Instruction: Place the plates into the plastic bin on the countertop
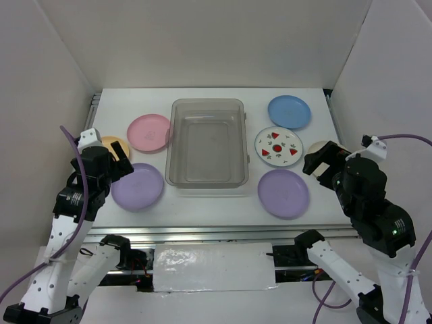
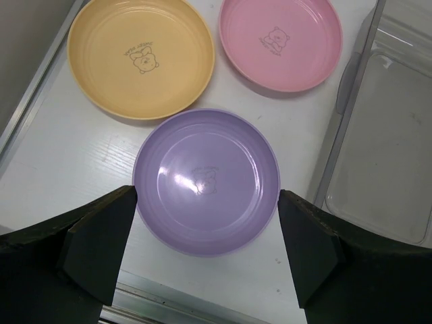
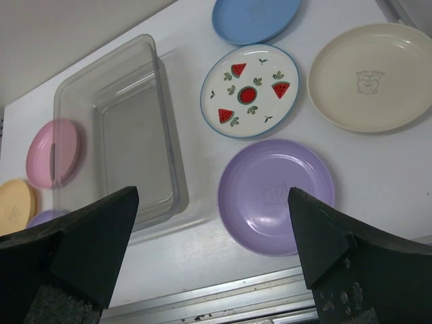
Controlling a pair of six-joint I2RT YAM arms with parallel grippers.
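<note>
White table carries all seven plates flat around the empty plastic bin. Left jaws stand spread wide above the left lavender plate; right jaws equally spread over the right side of the table. Best approach: pinch one rim edge, as plates lie flush.

Seven plates: two lavender, one pink, one orange-yellow, one blue, one cream, one fruit-patterned, and one plastic bin
</note>
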